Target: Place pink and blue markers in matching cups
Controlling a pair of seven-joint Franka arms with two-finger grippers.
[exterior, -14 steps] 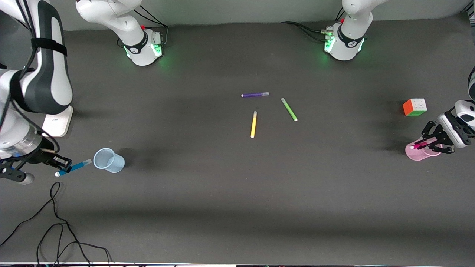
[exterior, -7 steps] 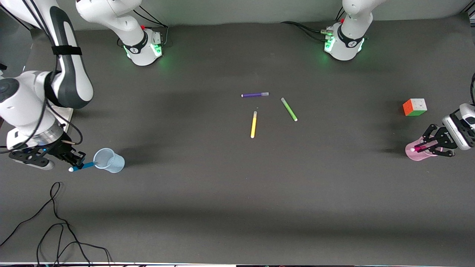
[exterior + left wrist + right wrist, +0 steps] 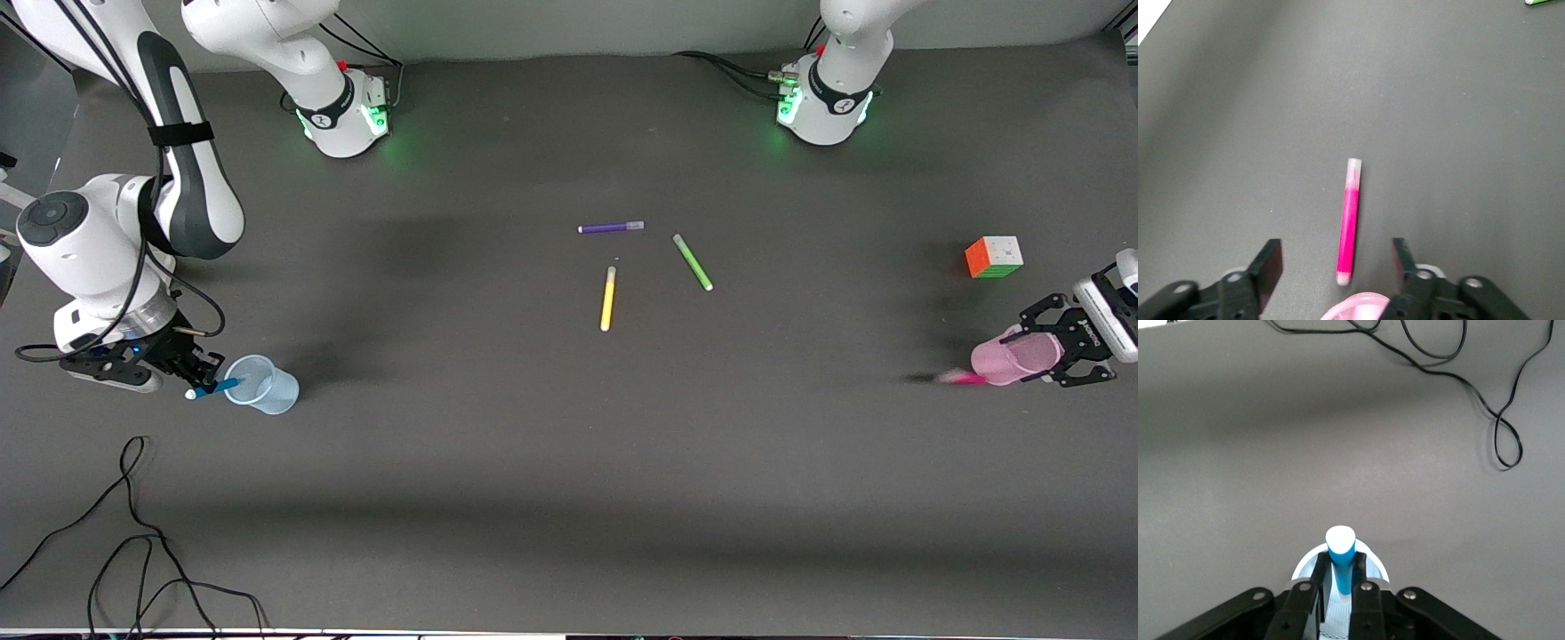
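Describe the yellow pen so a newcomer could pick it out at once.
Look at the middle of the dark table, where three pens lie loose. The yellow pen is the one nearest the front camera, nearer than the purple pen and beside the green pen. Only it is yellow.

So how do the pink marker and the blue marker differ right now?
The magenta-pink felt-tip marker lies flat on the table beside the light pink plastic cup. The mid-blue felt-tip marker is off the table, angled into the mouth of the pale blue plastic cup.

The pink one is free, with the left gripper open. The blue one is clamped in the right gripper.

Both are slim pens.
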